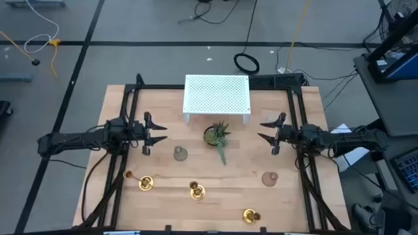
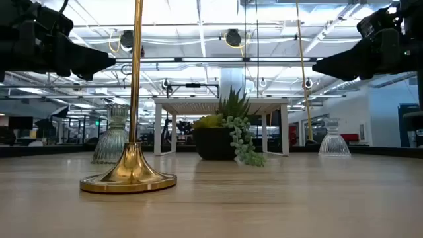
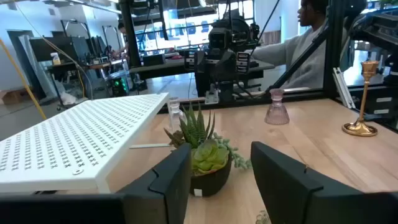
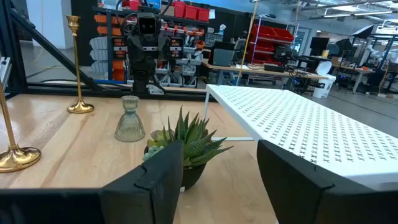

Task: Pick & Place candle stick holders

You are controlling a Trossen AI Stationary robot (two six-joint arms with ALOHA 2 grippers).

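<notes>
Looking down on the wooden bench (image 1: 215,186), we see the left pincer (image 1: 157,132) hovering at its left side, fingers spread apart and holding nothing. Moving rightward along the near edge, three gold candle stick holders stand upright and well apart: the first candle stick holder (image 1: 145,183) at the near left, the second candle stick holder (image 1: 196,190) near the middle, and the third candle stick holder (image 1: 249,215) closest to the near edge. A clear glass holder (image 1: 180,154) sits between the left pincer and the potted plant (image 1: 217,136), which stands at the bench's centre just in front of the white perforated shelf (image 1: 217,96). Farther right, a pinkish glass holder (image 1: 270,178) rests alone on the wood. At the right side we find the right pincer (image 1: 268,133), also parted and empty, facing the plant. In the left wrist view a person (image 3: 298,43) sits beyond the bench.
</notes>
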